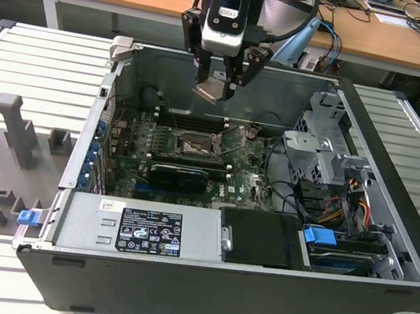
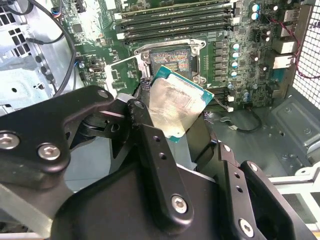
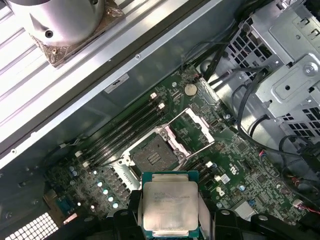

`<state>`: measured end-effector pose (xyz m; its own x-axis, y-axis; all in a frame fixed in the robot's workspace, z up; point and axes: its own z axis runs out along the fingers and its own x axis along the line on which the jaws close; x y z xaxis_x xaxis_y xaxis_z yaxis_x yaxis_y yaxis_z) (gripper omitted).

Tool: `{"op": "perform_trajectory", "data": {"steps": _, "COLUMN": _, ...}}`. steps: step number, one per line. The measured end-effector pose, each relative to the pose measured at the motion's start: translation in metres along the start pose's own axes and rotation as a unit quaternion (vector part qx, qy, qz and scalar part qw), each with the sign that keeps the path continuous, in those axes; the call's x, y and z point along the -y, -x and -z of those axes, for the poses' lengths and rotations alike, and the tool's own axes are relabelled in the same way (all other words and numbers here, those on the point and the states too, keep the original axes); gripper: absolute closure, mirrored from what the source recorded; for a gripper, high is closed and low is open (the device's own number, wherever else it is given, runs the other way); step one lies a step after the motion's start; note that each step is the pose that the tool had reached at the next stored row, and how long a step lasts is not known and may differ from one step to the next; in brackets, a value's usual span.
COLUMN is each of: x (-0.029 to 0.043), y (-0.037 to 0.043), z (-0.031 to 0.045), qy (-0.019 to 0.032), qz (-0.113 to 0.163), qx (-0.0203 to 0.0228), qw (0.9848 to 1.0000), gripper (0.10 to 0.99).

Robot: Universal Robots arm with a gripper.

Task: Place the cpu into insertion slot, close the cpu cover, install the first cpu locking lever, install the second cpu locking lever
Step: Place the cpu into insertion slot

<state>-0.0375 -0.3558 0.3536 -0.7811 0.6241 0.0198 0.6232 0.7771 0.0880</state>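
Note:
My gripper [image 1: 216, 86] hangs above the open computer case, shut on the cpu [image 1: 210, 92]. The cpu is a flat square chip with a pale metal face, and it also shows in both wrist views [image 2: 177, 105] [image 3: 169, 205], tilted between the black fingers [image 2: 150, 150]. Below it on the green motherboard lies the insertion slot [image 1: 194, 146] [image 3: 154, 156] [image 2: 172, 62], a dark square socket standing open and bare. The cpu cover [image 3: 197, 127] [image 2: 122, 75], a thin silvery frame, is swung up and away beside the socket. The chip is well clear of the board.
Long black memory slots [image 3: 125, 132] run beside the socket. A black expansion card [image 1: 178, 174] sits in front of it, and the power supply [image 1: 140, 230] lies along the near wall. A metal drive cage with cables [image 1: 326, 145] fills the exterior view's right. Grey fixtures [image 1: 16, 127] stand outside the case.

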Motion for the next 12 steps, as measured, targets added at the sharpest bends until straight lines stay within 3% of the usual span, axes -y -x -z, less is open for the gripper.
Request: {"op": "perform_trajectory", "data": {"steps": 12, "x": 0.0, "y": 0.0, "z": -0.0002, "qy": 0.0004, "qz": -0.02, "qx": 0.0019, "qw": 0.9998, "gripper": 0.553}}
